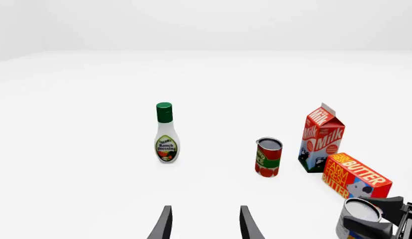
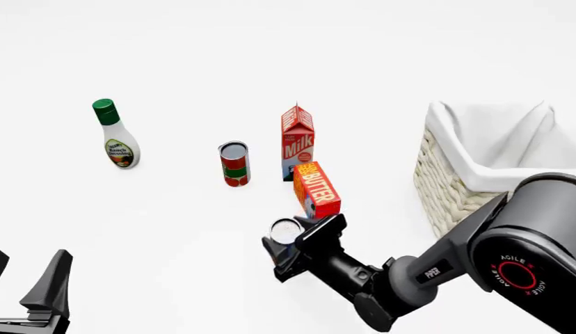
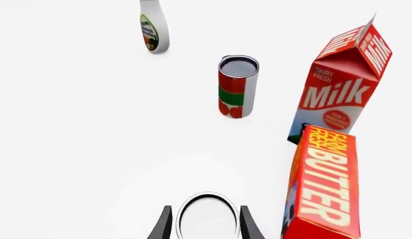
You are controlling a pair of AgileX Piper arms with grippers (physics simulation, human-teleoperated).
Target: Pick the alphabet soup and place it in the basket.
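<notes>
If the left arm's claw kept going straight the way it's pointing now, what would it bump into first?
Probably nothing soon. In its wrist view the left gripper points at bare table between the ranch dressing bottle and the red-and-green can. Depth is hard to judge; it might pass near the can.

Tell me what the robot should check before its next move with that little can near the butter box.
1. Alphabet soup sits between the right gripper fingers: ok.
2. Grip firm enough to lift: cannot tell.
3. Butter box stands close beside the can and may be brushed on lifting: not ok.
4. Basket is open and on the right arm's side: ok.
5. Left gripper is open, holds nothing, and is far from the can: ok.
</notes>
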